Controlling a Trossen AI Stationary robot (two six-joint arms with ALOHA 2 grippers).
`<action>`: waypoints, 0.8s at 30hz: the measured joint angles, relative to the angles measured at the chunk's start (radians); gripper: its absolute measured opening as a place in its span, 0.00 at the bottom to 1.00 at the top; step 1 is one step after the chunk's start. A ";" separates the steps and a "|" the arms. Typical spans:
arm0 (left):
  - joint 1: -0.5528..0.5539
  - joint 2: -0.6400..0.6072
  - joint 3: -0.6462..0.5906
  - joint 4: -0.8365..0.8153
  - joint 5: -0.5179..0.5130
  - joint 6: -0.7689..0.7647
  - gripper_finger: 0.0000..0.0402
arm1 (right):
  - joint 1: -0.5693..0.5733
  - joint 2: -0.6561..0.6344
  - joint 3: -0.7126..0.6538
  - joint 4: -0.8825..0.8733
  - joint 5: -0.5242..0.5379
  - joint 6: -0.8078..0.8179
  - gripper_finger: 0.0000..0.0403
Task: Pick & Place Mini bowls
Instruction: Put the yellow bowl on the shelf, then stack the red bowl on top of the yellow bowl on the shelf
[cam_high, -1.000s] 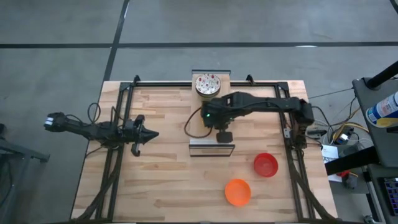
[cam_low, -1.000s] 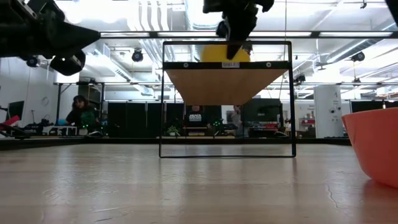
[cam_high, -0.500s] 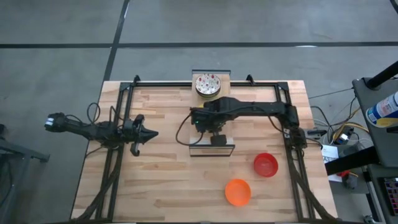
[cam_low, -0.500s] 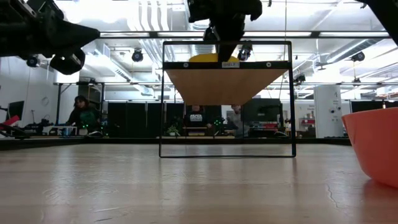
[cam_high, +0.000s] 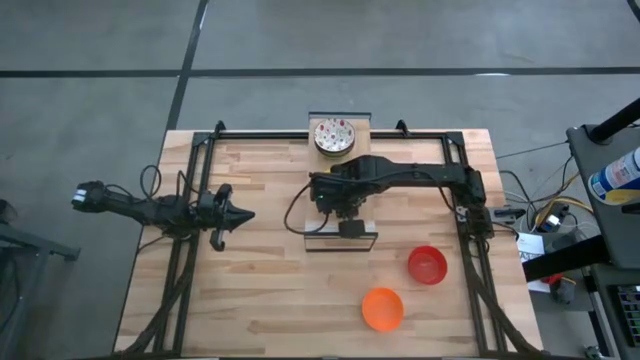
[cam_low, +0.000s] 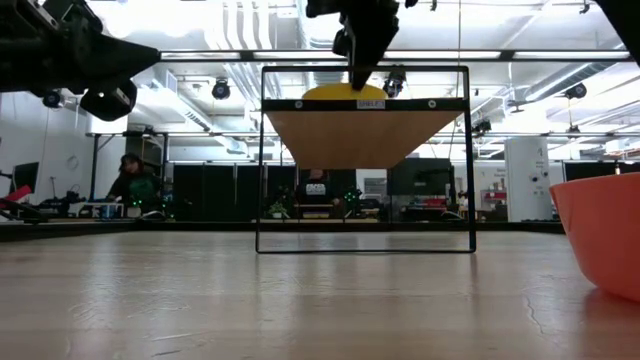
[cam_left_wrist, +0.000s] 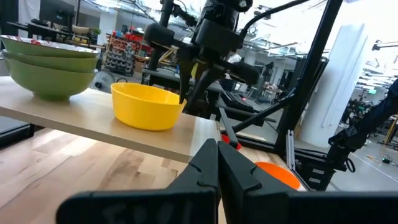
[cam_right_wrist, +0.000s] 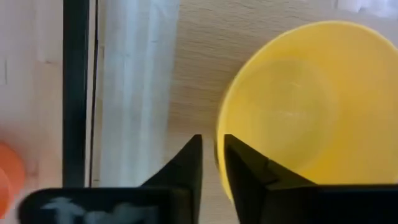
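Note:
A yellow mini bowl (cam_left_wrist: 148, 106) sits upright on its base on the raised wooden board (cam_left_wrist: 93, 121). My right gripper (cam_right_wrist: 213, 155) points down over it, open a little. One finger stands inside the bowl's rim and one outside. Two stacked speckled bowls (cam_high: 333, 136) stand at the board's far end. A red bowl (cam_high: 427, 265) and an orange bowl (cam_high: 382, 308) rest on the table near its right front. My left gripper (cam_high: 245, 214) waits shut over the table's left side, holding nothing. My right gripper stands astride the yellow bowl's rim (cam_right_wrist: 219, 146) from above, one finger (cam_right_wrist: 242, 168) inside the bowl and the other (cam_right_wrist: 186, 165) outside. The bowl rests on the board. I cannot tell whether either finger touches the rim.
The board is carried by a black wire frame (cam_low: 262, 160) well above the tabletop. A black rail frame (cam_high: 195, 200) runs around the table. The orange bowl (cam_low: 600, 235) stands close to the low camera. People sit in the room behind the table.
My right gripper has carried the yellow bowl a little toward the table's left and near edges. The bowl, which hung above the board a second ago, now sits down on it.

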 joint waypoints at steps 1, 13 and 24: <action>0.000 0.000 0.000 0.000 0.000 0.001 0.01 | 0.000 0.000 0.000 0.000 -0.004 0.011 0.19; 0.000 0.000 0.000 0.000 0.000 0.000 0.01 | 0.037 -0.177 -0.002 -0.038 -0.094 0.227 0.39; 0.000 0.000 0.000 0.010 0.000 -0.019 0.01 | 0.183 -0.369 -0.125 -0.063 -0.071 0.525 0.36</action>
